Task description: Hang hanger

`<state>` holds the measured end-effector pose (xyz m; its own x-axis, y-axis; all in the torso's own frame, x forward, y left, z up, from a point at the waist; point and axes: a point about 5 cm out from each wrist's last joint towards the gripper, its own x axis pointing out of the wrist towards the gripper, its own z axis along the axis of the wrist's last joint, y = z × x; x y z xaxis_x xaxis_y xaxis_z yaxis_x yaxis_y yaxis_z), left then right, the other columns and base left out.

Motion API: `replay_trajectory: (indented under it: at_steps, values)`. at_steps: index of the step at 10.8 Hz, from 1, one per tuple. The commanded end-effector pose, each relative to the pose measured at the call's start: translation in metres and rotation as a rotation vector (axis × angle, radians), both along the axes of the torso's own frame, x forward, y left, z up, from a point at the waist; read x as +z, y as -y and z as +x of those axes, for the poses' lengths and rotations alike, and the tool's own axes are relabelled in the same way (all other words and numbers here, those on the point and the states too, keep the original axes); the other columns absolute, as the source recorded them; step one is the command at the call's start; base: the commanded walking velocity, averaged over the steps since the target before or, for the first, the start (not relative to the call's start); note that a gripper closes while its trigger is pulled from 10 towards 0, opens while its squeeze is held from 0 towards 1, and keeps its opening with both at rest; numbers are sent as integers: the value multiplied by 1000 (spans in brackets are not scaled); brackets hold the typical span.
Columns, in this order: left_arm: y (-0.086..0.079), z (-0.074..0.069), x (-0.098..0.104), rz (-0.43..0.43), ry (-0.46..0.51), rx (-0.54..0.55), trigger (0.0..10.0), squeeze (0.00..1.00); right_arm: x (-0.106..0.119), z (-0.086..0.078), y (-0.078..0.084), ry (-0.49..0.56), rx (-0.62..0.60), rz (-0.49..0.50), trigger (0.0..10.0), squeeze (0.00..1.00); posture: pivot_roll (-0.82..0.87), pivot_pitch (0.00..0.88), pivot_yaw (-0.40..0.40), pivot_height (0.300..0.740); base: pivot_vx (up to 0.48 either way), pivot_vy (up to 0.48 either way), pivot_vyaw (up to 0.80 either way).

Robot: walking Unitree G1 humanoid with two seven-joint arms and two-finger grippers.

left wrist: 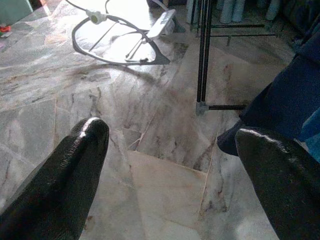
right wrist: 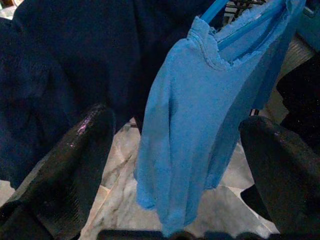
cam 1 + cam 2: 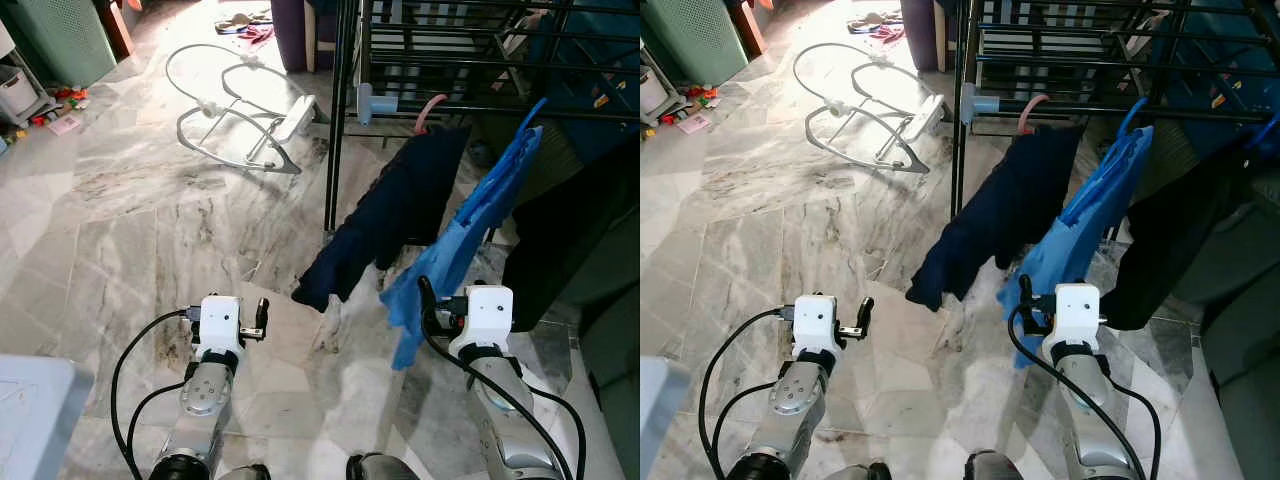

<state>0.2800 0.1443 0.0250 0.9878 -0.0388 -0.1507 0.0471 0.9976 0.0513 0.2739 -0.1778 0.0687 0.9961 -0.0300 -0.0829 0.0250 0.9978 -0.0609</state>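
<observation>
A blue shirt [image 3: 455, 250] hangs on a blue hanger [image 3: 1132, 110] hooked over a bar of the black drying rack [image 3: 340, 120]. Left of it a navy garment [image 3: 390, 220] hangs from a pink hanger [image 3: 430, 108], and a black garment [image 3: 560, 240] hangs to the right. My right gripper [image 3: 428, 305] is low, just in front of the blue shirt's hem. In the right wrist view its fingers [image 2: 75, 160] stand wide apart and open, with the shirt [image 2: 200, 125] beyond them, not held. My left gripper [image 3: 260, 318] is open over the bare marble floor [image 1: 165, 185], holding nothing.
A metal bouncer frame [image 3: 240, 110] lies on the marble floor at the back left. A green basket [image 3: 60, 40] and small toys [image 3: 65, 100] sit in the far left corner. A pale blue box [image 3: 30, 410] is at my near left. The rack's leg [image 1: 202, 60] stands ahead.
</observation>
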Motion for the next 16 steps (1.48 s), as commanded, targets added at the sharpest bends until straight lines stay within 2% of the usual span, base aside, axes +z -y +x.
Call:
replay_trajectory:
  at_steps: [1, 2, 4, 5, 7, 8, 9, 10, 12, 13, 14, 15, 16]
  values:
    - [-34, 34, 24, -63, -7, 90, 10000, 0, -34, 18, -20, -211, 37, 54, 10000, 0, -169, 0, -59, 740, 0, 0, 0]
    - [-35, 14, 14, -31, 3, 44, 10000, 0, -17, 26, -14, -119, -15, 30, 10000, 0, -177, 0, -12, 740, 0, 0, 0]
    - [-30, 13, 18, -25, 33, 24, 10000, 0, -16, 21, -11, -97, 3, 3, 10000, 0, -191, 0, -9, 740, 0, 0, 0]
    - [-30, 15, 16, -24, 18, 6, 10000, 0, -22, 20, -12, -103, -6, 10, 10000, 0, -203, 0, -9, 740, 0, 0, 0]
    - [-37, 22, 22, -19, 22, -9, 10000, 0, -19, 20, -15, -77, 7, -24, 10000, 0, -213, 0, -15, 740, 0, 0, 0]
    - [-42, 30, 32, -30, 43, -25, 10000, 0, -13, 21, -12, -59, 5, -16, 10000, 0, -214, 0, -19, 740, 0, 0, 0]
    - [-45, 38, 47, -30, 79, -48, 10000, 0, -2, 24, -7, 0, -3, -62, 10000, 0, -219, 2, -17, 740, 0, 0, 0]
    - [-45, 40, 61, -21, 135, -78, 10000, 0, 10, 27, -3, 54, -22, -66, 10000, 0, -230, 15, -11, 740, 0, 0, 0]
    - [-38, 28, 67, -59, 184, -85, 10000, 0, 22, 23, -2, 117, -44, -69, 10000, 0, -252, 44, 10, 740, 0, 0, 0]
    - [-32, 20, 69, -49, 203, -99, 10000, 0, 22, 18, -3, 118, -46, -67, 10000, 0, -253, 61, 18, 740, 0, 0, 0]
    - [-25, 11, 80, -7, 259, -130, 10000, 0, 22, 13, -5, 117, -58, -52, 10000, 0, -231, 80, 18, 740, 0, 0, 0]
    - [-30, 11, 79, 3, 258, -106, 10000, 0, 23, 11, -8, 119, -52, -49, 10000, 0, -223, 84, 18, 740, 0, 0, 0]
    - [-40, 13, 77, -7, 240, -48, 10000, 329, 23, 12, -10, 123, -54, -40, 10000, 0, -211, 80, 34, 740, 0, 0, 0]
